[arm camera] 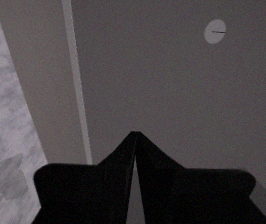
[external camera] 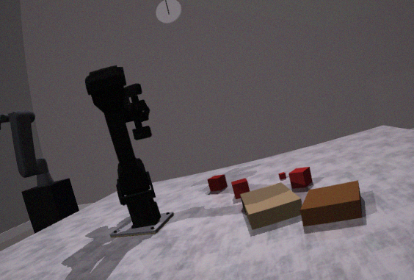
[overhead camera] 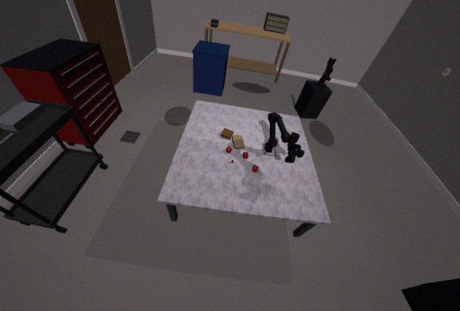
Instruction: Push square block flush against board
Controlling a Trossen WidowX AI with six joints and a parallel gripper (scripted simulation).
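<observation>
Viewing from my station:
Block: I see the orange-brown matte square block point(external camera: 271, 203) lying flat on the mottled grey-white table point(external camera: 220, 255), one side near the board's end, corners appearing offset.
Board: tan flat rectangular board point(external camera: 332, 202), just beside the block.
Gripper: black parallel-jaw gripper point(external camera: 142, 132) raised high, well apart from both, jaws clenched on nothing.
Surroundings: four glossy red cubes point(external camera: 300, 176) behind.
Writing: none readable.
</observation>
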